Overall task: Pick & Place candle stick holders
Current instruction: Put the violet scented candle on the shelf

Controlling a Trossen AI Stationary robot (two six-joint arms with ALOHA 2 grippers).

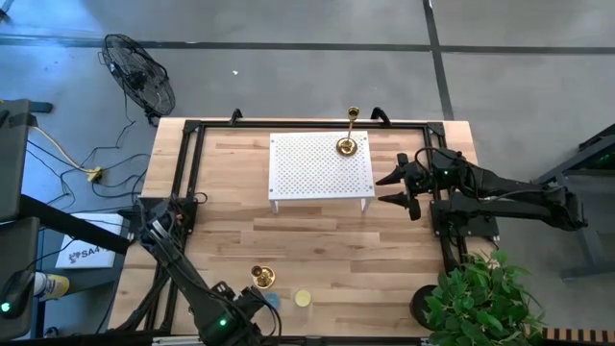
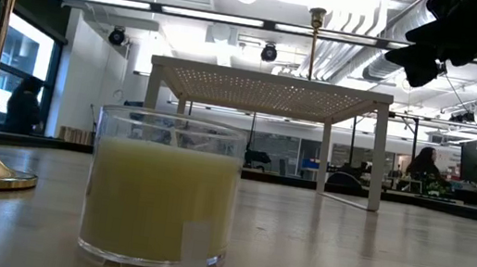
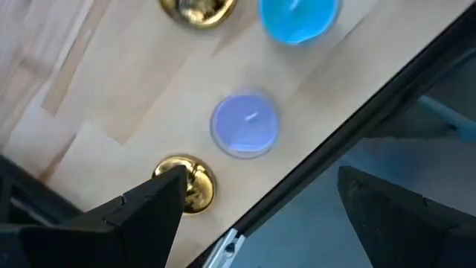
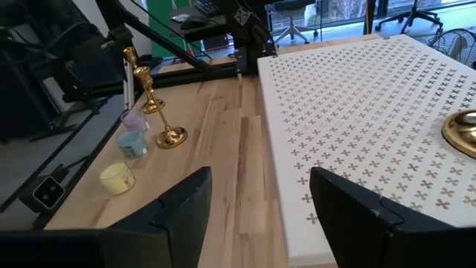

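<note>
Three brass candle stick holders in play. One tall holder [image 1: 349,135] upright on the far right corner of the white perforated stand [image 1: 307,183], round base flat on the sheet, slim stem vertical. Another holder [image 1: 262,278] upright on the bare tabletop [image 1: 327,250] near the front edge, long axis also vertical, with a pale yellow jar candle [image 1: 304,299] just beside it and a blue candle [image 3: 299,16] close by; in the right wrist view apparently a second gold stem close behind it, though hard to separate.

Left gripper [image 1: 252,309] low at the front edge, just in front of the tabletop holder and much the nearer arm to it: jaws spread wide, nothing between them. From its wrist camera, a gold base [image 3: 190,182] right at one fingertip, a lavender candle [image 3: 245,125] a little farther out.

Right gripper [image 1: 392,188] hovering beside the stand's right edge, fingers partly open and empty, pointed across the perforated top; edge of the placed holder's base [image 4: 462,131] just visible there.

Likely next: a short reach by the left arm onto the vertical stem, closing from the side to avoid tipping it into the neighbouring candles.
</note>
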